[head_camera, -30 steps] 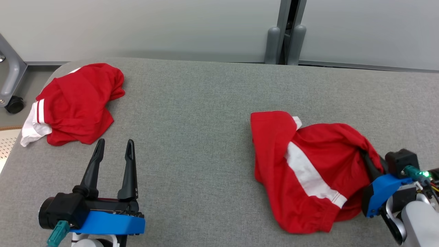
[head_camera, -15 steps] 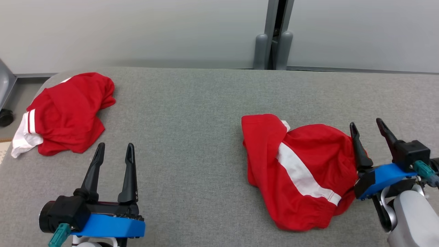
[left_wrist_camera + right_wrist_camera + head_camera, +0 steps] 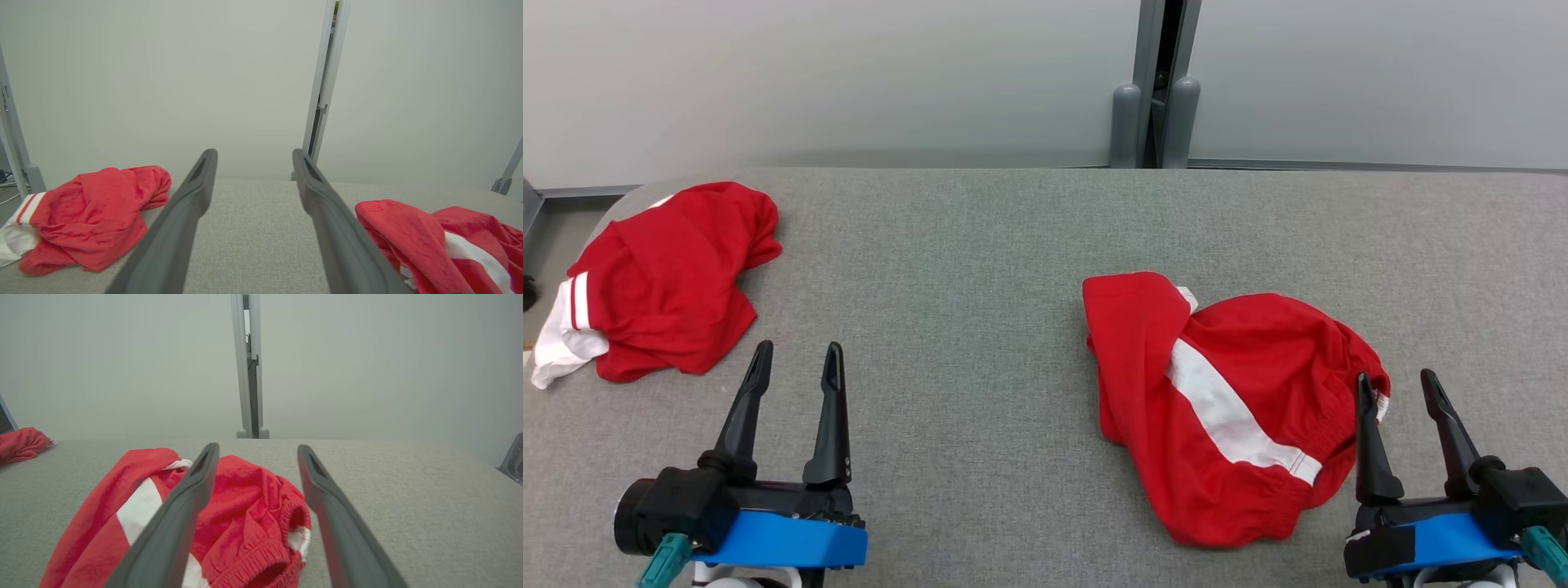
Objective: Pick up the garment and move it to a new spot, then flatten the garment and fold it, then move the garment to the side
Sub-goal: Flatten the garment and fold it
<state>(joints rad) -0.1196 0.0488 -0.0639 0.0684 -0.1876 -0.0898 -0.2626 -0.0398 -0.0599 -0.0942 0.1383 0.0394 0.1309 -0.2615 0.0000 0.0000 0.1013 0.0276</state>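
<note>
Garment down and crumpled; both grippers empty.
The red garment (image 3: 1225, 408) lies bunched on the table (image 3: 980, 269), just beside the right gripper (image 3: 1396, 378), which stands spread; the left gripper (image 3: 798, 349) likewise. Risk: a pinch at the gathered waistband, apparently doubled under, catches several layers and defeats flattening.

free: table (image 3: 980, 269) middle, open from near edge to far edge | blocked: crumpled red garment (image 3: 1241, 384) right of middle toward near edge; second red garment (image 3: 662, 286) at far-left corner | beyond far edge: grey post (image 3: 1152, 122)
</note>
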